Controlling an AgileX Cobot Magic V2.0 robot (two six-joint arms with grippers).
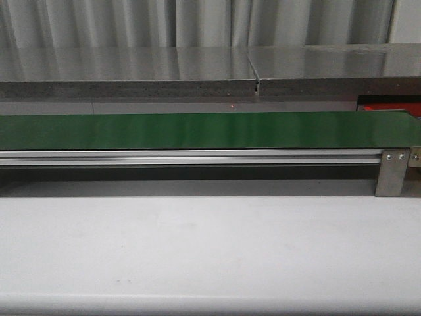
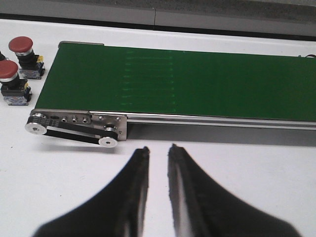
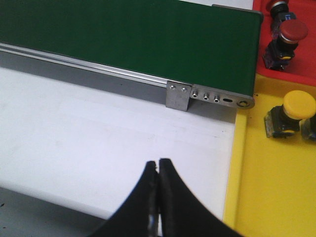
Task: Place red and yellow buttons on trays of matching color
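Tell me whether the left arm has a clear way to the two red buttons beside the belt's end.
Probably yes: the left gripper is empty, slightly open, and only the belt's end, well below it, separates it from the red buttons.

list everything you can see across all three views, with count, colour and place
conveyor belt: one, green, across the white table
red buttons: two, on the table by the belt's end, left wrist view
red tray: one, beyond the belt's other end, holding one red button and another partly cut off
yellow tray: one, beside the red tray, holding one yellow button; another object at the frame edge, unclear
left claw: black, slightly open, empty
right claw: black, shut, empty
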